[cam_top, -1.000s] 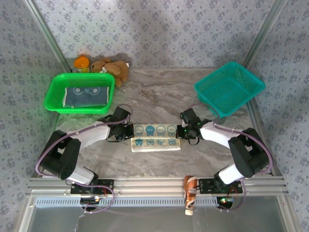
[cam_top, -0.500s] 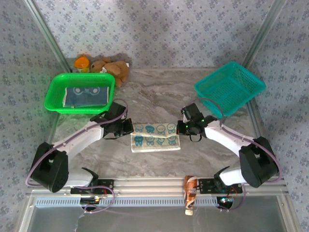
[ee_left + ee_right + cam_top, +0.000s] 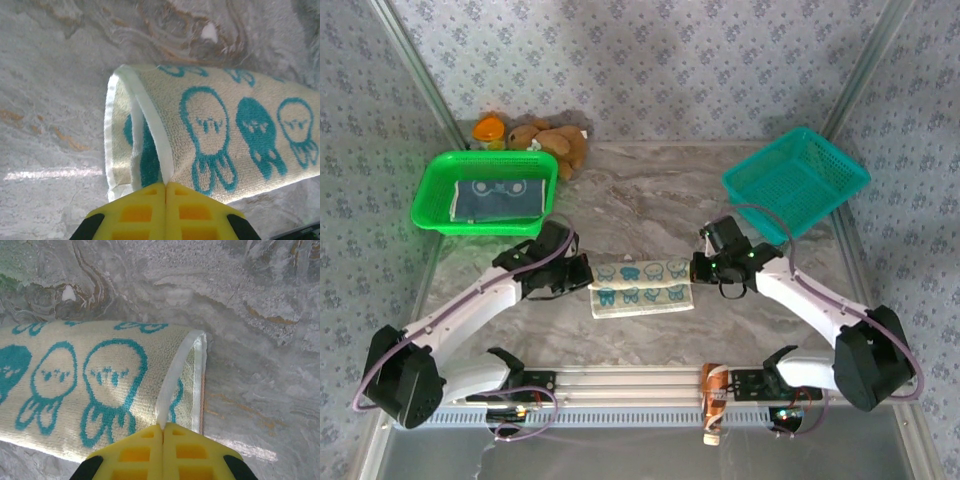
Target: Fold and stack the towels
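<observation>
A pale towel (image 3: 642, 285) printed with blue squid-like motifs lies folded in the middle of the marble table. My left gripper (image 3: 586, 275) is shut on the white hem at its left end. In the left wrist view the yellow fingertips (image 3: 165, 184) pinch that hem, and the upper layer of the towel (image 3: 215, 115) arches up off the lower one. My right gripper (image 3: 697, 270) is shut on the hem at the right end; its fingertips (image 3: 163, 425) meet on the white edge of the towel (image 3: 100, 375). A blue-grey towel (image 3: 498, 198) lies folded in the green basket (image 3: 432, 190).
An empty teal basket (image 3: 795, 182) stands tilted at the back right. A brown plush toy (image 3: 552, 142) and an orange object (image 3: 490, 128) sit at the back left. A striped orange bottle lies across the near rail. Bare marble lies in front of and behind the pale towel.
Both arms have stretched out, their elbows dropping toward the near edge. The grippers stay shut on the towel's ends, and its lifted upper layer has come slightly forward.
</observation>
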Tool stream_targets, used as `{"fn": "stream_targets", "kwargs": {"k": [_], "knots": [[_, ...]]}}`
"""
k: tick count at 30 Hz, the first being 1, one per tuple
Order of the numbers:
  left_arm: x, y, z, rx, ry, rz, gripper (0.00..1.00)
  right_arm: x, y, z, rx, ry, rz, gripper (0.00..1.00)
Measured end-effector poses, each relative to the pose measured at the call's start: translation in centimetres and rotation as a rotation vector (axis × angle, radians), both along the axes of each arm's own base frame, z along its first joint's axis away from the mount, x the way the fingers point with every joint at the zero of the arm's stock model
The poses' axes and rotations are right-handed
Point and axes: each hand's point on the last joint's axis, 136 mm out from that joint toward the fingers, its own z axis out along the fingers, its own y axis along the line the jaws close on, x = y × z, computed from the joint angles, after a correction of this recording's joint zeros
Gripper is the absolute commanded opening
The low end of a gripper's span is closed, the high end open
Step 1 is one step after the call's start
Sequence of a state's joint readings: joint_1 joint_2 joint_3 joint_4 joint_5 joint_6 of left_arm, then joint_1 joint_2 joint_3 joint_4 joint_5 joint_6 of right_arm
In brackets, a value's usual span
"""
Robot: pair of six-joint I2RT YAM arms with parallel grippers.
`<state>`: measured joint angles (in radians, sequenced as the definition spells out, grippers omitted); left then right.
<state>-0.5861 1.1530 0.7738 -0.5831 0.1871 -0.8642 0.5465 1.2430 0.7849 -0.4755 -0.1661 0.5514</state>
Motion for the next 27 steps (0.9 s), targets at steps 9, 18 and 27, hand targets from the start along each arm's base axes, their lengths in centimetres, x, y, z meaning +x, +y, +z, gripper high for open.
{"fn": "stream_targets", "kwargs": {"k": [9,18,27], "knots": [[-2.7,0.4,-3.5,0.035,0.087,-0.005,0.00,-2.9,-0.1,-3.1,-0.026,0.082,0.019,0.00],[-4.1,0.4,-6.1,0.047,0.131,0.000,0.00,-4.2,-0.3,-5.5,-0.042,0.119,0.023,0.00],[-4.6,0.2,-8.2,0.077,0.175,-0.007,0.11,-4.5,-0.4,-7.3,-0.064,0.147,0.028,0.17]]}}
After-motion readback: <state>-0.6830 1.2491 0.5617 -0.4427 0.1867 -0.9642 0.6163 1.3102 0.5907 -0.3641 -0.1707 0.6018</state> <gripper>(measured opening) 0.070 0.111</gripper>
